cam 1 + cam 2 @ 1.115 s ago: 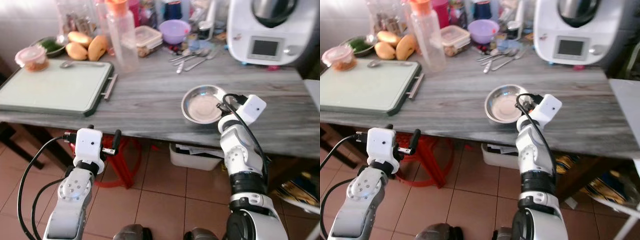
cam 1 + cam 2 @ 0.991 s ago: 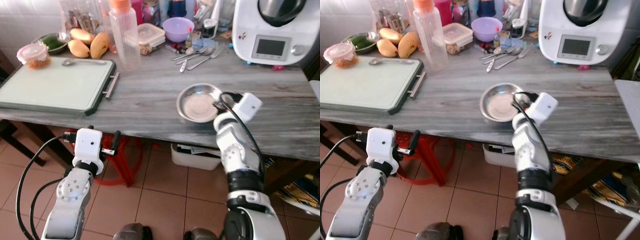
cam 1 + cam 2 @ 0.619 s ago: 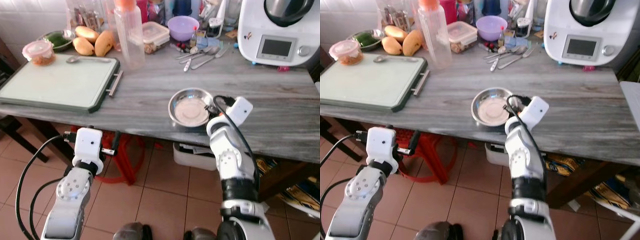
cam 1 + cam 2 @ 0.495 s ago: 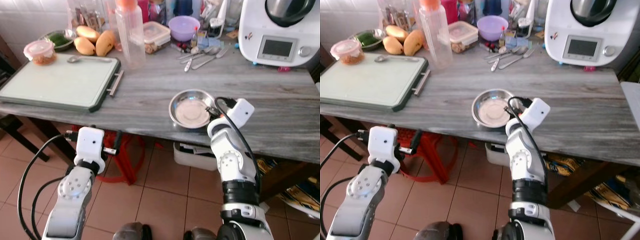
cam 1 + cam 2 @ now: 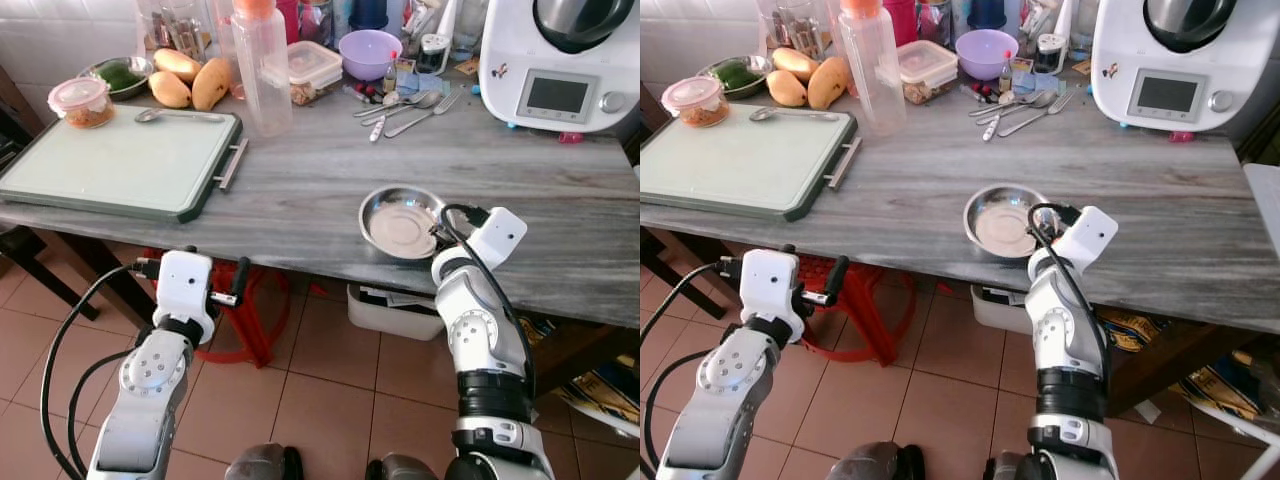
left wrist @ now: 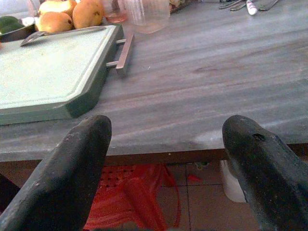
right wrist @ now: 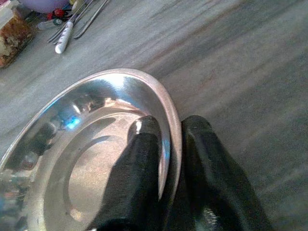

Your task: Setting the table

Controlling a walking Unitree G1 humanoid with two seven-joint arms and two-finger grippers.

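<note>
A shallow steel plate (image 5: pixel 398 222) lies on the grey wooden table (image 5: pixel 300 175) near its front edge. My right gripper (image 7: pixel 166 139) is shut on the plate's right rim, one finger inside the plate and one outside. My left gripper (image 6: pixel 163 139) is open and held low in front of the table's edge, with nothing between its fingers (image 6: pixel 79 163). Spoons and forks (image 5: pixel 400 105) lie at the back of the table.
A green-edged cutting board (image 5: pixel 115 160) with a spoon on it covers the table's left. Behind it stand mangoes (image 5: pixel 190 80), a clear bottle (image 5: pixel 262 65), food boxes and a purple bowl (image 5: pixel 368 52). A white kitchen machine (image 5: pixel 560 60) stands at the back right.
The steel plate and my right gripper have slid to the right along the table's front edge. The camera has shifted a little. The left arm stays low in front of the table.
</note>
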